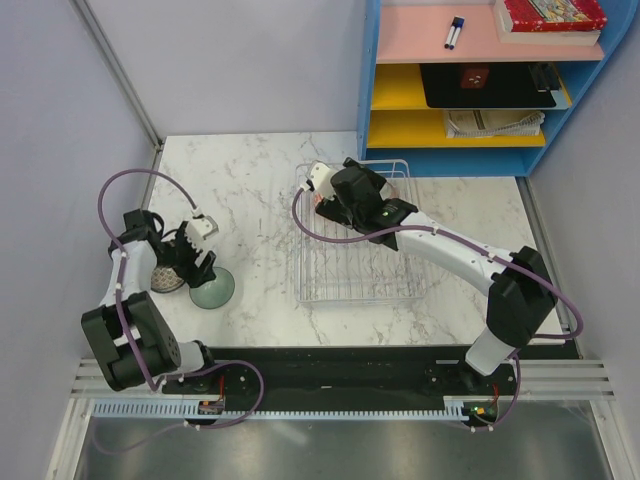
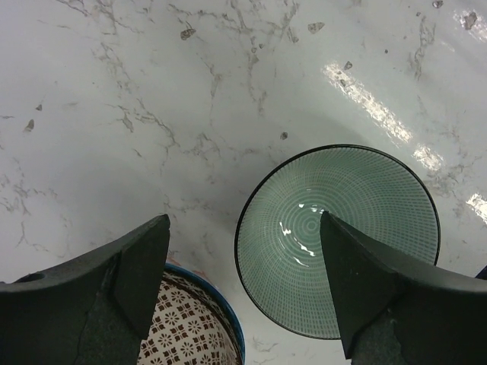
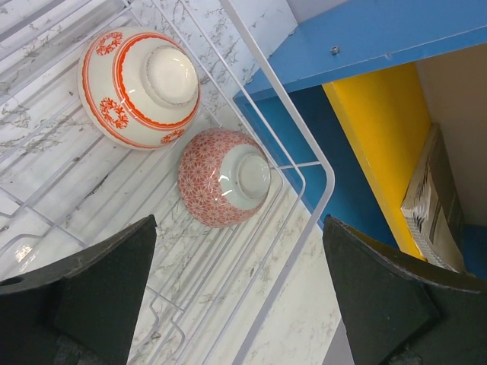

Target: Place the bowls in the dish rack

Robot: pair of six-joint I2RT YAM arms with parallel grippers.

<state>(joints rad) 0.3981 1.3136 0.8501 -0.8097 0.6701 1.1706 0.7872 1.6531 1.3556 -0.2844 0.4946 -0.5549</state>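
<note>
- Over the left part of the desk point(image 1: 250, 190), the left gripper point(image 2: 243, 220) hangs pointing down, its fingers spread wide and holding nothing.
- Directly beneath it, partly framed between the fingers, the pale green bowl point(image 2: 338, 239) stands upright on the marble with its mouth facing up.
- Just beside that bowl, on the side nearer the left arm, sits a blue-rimmed bowl point(image 2: 198, 327) with a brown-and-white lattice inside. It is also mouth up and half hidden by one finger.
- Above the far end of the dish rack point(image 3: 304, 133), the right gripper point(image 3: 240, 220) is likewise spread wide and empty.
- Below it a pink star-patterned bowl point(image 3: 217, 182) lies upside down on the grid floor, foot ring up, close to the rack's corner.
- Just beside that one, further along the same end, a white bowl with red bands point(image 3: 129, 84) is also inverted with its foot up.
- Seen from above, the rack lies flat in the middle of the desk, and its longer side seems to run from the arms' edge toward the blue shelf unit point(image 1: 368, 80) behind it.
</note>
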